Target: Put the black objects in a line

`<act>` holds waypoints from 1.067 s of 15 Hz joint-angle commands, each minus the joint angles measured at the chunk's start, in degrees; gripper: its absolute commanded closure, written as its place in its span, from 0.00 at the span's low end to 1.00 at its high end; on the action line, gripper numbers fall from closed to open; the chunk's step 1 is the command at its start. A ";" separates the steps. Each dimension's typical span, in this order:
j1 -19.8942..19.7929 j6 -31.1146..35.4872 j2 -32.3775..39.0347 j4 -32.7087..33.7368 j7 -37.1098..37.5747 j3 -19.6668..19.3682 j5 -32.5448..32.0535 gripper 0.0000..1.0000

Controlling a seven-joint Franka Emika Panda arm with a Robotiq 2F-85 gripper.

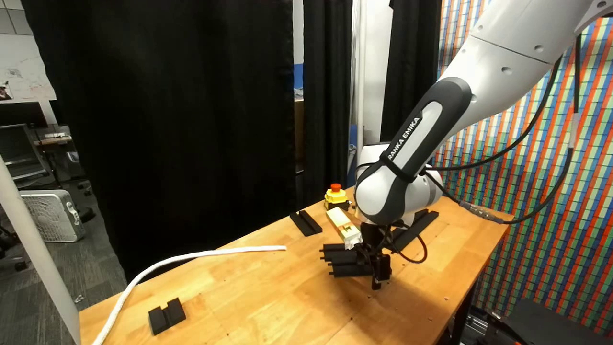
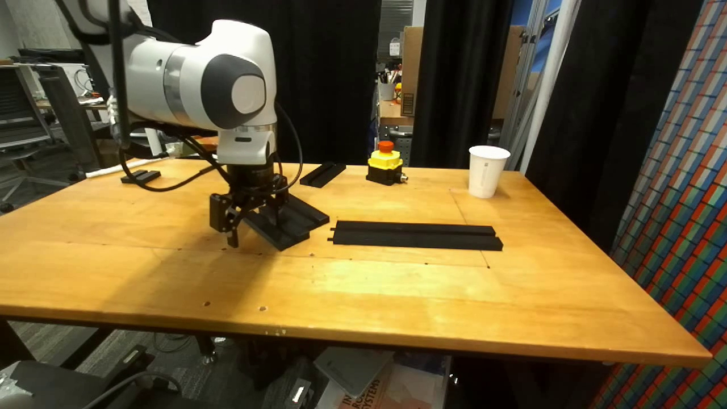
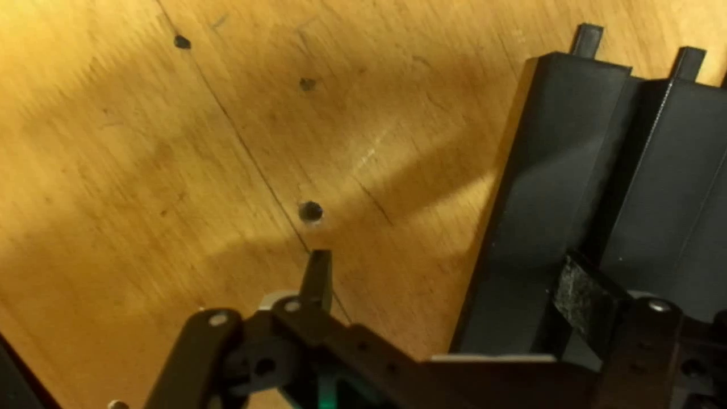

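"Several black bars [image 2: 417, 235] lie on the tabletop [image 2: 392, 295]. How does the hand [image 3: 448, 272] stand?"

"Jaws spread wide, low over two bars lying side by side. One finger [image 3: 582, 298] is at a groove; whether it touches, I can't quite tell."

"And the others?"

"A third lies near that pair; two shorter black pieces [image 1: 166, 316] sit well apart, one near the white cord [image 1: 239, 250]"

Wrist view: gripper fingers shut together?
No, the gripper stands open, its fingers wide apart with wooden tabletop and part of a black bar showing between them.
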 commanded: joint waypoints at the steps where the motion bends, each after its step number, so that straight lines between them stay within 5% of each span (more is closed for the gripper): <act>1: -0.08 -0.08 1.28 2.03 -0.60 0.25 0.55 0.00; 16: 6.38 1.14 10.97 13.78 1.93 8.77 13.01 0.00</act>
